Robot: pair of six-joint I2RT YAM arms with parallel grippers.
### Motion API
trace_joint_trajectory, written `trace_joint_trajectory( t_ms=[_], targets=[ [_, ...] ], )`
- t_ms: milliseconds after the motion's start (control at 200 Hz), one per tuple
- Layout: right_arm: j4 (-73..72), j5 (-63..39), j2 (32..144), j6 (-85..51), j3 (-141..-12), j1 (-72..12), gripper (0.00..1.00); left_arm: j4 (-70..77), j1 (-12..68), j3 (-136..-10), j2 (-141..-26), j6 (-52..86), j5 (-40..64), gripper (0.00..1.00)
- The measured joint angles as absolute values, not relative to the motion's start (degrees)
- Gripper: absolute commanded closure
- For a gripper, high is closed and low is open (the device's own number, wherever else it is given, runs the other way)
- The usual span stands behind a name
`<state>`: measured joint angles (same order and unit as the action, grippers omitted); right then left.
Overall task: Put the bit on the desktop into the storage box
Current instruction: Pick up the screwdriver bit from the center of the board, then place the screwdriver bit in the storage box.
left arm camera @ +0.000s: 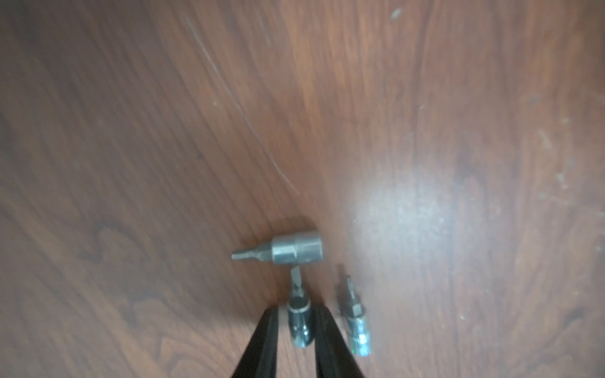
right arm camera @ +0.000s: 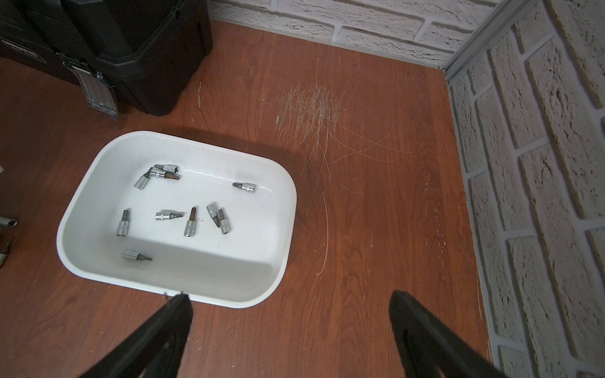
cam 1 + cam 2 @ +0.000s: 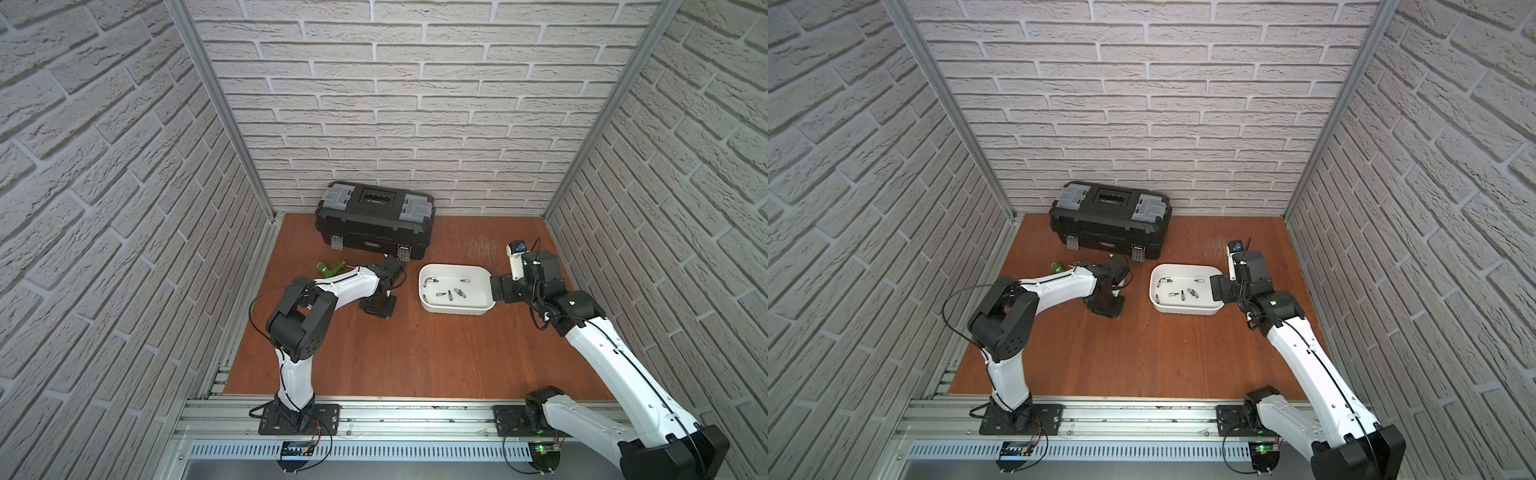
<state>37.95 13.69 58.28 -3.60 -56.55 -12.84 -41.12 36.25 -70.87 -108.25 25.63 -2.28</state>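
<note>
Even bright light — left wrist view blurred, glare on the desktop (image 1: 402,209); top views bow at edges

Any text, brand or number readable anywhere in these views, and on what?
No text can be read in any view.
On the nameplate on the front of the black toolbox, the pale lettering is too small, and blurred in the right wrist view.
On the bits in the storage box, no marks are legible.
</note>
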Motion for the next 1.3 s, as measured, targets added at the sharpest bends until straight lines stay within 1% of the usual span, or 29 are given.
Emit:
trace_joint_trajectory(
  t_ms=[255,640,910,1065,1300],
  targets=[
    [37.93,13.72,58.28,-3.60,-56.55,-12.84,0.01,-40.88,36.01,-70.74,-108.22,25.71,-2.09,0.85],
    [37.93,13.93,58.28,-3.60,-56.55,-12.84,0.01,-40.58,36.01,-69.56,-106.72,25.69,-2.07,0.86],
    [37.93,14.15,58.28,-3.62,-56.55,-12.84,0.01,-41.10,36.49,-69.56,-98.94,25.61,-2.72,0.89],
    [37.93,14.33,58.15,-3.62,-56.55,-12.84,0.01,-43.48,38.52,-73.71,-96.12,24.88,-5.21,0.89],
    [37.93,14.31,57.36,-3.64,-56.49,-12.84,0.01,-45.47,42.63,-82.35,-95.83,22.44,-7.53,0.90]
  ],
)
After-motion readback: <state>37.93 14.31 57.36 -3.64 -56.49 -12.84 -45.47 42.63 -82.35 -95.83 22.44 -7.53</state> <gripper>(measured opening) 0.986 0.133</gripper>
